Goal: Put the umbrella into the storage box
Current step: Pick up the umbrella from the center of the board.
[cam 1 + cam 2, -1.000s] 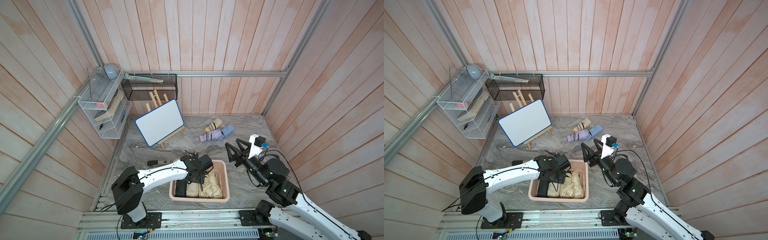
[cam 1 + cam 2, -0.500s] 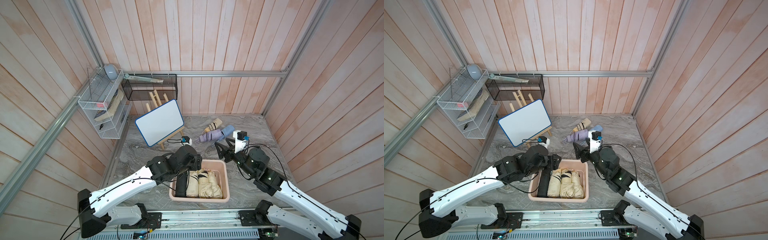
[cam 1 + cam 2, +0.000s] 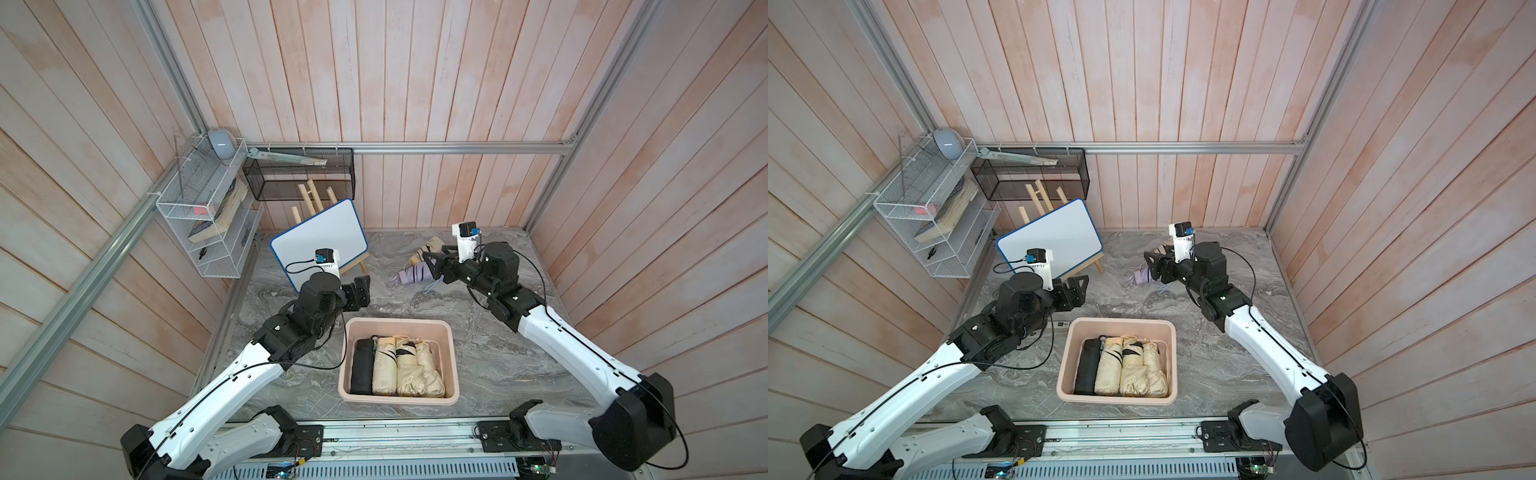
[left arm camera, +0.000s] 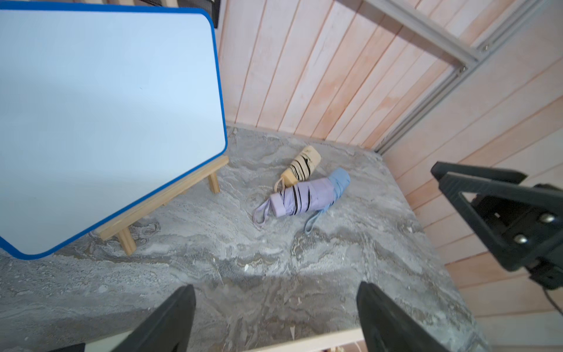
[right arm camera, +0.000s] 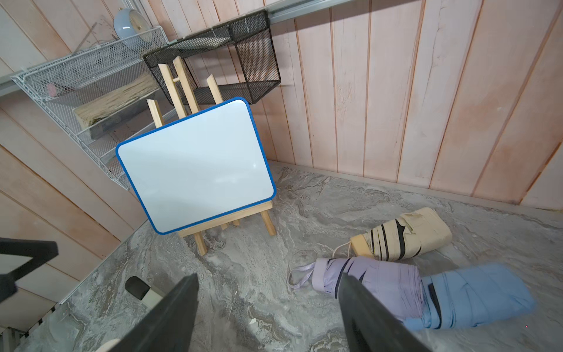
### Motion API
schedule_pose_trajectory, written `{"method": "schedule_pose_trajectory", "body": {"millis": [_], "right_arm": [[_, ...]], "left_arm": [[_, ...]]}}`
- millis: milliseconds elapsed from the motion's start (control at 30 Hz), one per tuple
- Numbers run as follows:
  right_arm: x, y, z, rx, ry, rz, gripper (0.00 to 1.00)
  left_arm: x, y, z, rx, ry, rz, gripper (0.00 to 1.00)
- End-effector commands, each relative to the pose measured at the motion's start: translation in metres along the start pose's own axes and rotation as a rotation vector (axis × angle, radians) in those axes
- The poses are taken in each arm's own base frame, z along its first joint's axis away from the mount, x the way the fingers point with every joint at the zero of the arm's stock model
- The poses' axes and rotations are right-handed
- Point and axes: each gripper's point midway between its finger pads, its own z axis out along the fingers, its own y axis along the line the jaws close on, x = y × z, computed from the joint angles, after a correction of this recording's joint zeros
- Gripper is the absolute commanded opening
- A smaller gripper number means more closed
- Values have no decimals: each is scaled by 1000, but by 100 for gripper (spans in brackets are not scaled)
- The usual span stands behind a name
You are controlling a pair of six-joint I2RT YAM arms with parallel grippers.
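The pale pink storage box (image 3: 344, 365) sits on the grey marbled desk (image 3: 490, 365) at 6 o'clock, close to the rail that carries the arms. In both top views four folded umbrellas lie side by side in it, filling its width: a black umbrella (image 3: 361, 368) against the 9 o'clock wall and three cream umbrellas (image 3: 407, 370) beside it. Three more lie out on the desk at about 1 o'clock from the box: a lilac umbrella (image 4: 304, 198), a blue umbrella (image 4: 339, 179) touching its far end, and a cream striped umbrella (image 4: 301, 166) just beside the lilac one on its 12 o'clock side. Whether those last two touch I cannot tell. The left claw (image 3: 358, 289) hangs above the desk at 11 o'clock from the box, its fingers spread wide with nothing between them. The right claw (image 3: 436, 262) is over the loose umbrellas, also spread and empty. In the right wrist view one finger crosses in front of the lilac umbrella, with the umbrella's near end and strap showing in the gap. A blue-edged whiteboard (image 3: 320, 237) leans on a small wooden easel (image 4: 158, 207) at 11 o'clock on the desk, well apart from the loose umbrellas.
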Motion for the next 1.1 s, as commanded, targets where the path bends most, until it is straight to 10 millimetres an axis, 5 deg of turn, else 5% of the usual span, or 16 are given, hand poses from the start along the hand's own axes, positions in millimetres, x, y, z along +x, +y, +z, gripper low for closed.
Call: {"method": "schedule_pose_trajectory", "body": {"millis": [0, 233, 500, 800, 1067], "right_arm": [[3, 3, 15, -78, 70, -125, 78], [14, -24, 60, -45, 194, -310, 79], [55, -59, 101, -18, 429, -495, 80], [101, -108, 120, 103, 629, -753, 83], [144, -129, 120, 78, 774, -887, 90]], "left_arm": [[-17, 11, 3, -15, -67, 40, 92], [-28, 38, 9, -51, -99, 5, 92], [-20, 61, 19, -68, -104, -43, 95], [-12, 89, 14, -148, -117, -133, 96], [-8, 97, 15, -196, -97, -138, 96]]}}
